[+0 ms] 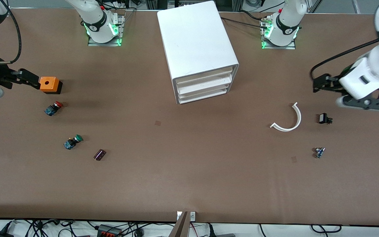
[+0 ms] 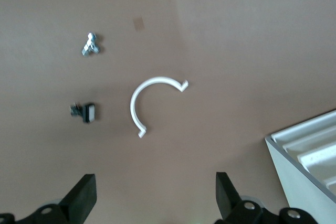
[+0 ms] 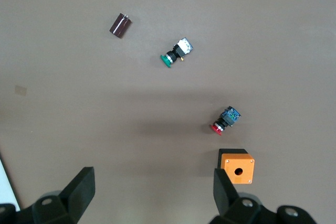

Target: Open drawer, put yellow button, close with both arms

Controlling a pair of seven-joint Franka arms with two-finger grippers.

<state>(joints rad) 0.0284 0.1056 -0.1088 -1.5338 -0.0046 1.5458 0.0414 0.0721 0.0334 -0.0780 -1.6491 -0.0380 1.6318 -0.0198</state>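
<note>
A boxy white plastic cabinet (image 1: 197, 49) stands at the middle of the table's edge where the robot bases are, and its uppermost shallow white tray drawer (image 1: 204, 74) sits shut, flush with the two lower drawers (image 1: 206, 88). No button with a yellow cap shows in any view; the nearest in colour is an orange square box with a round hole on top (image 1: 49, 84), lying near the right arm's end of the brown table (image 1: 189, 177). Just nearer the front camera lie a red-capped push button (image 1: 53, 108) and a green-capped push button (image 1: 72, 142), with a small dark purple cylinder (image 1: 99, 154) beside the green one. Toward the left arm's end lie a curved white plastic strip (image 1: 288, 120), a small black part (image 1: 324, 118) and a tiny blue and silver part (image 1: 319, 152), possibly a switch body. The right gripper (image 3: 149, 187) hangs over the table by the orange box, fingers spread wide and empty. The left gripper (image 2: 157, 195) hangs above the black part's area, fingers likewise wide apart and empty.
</note>
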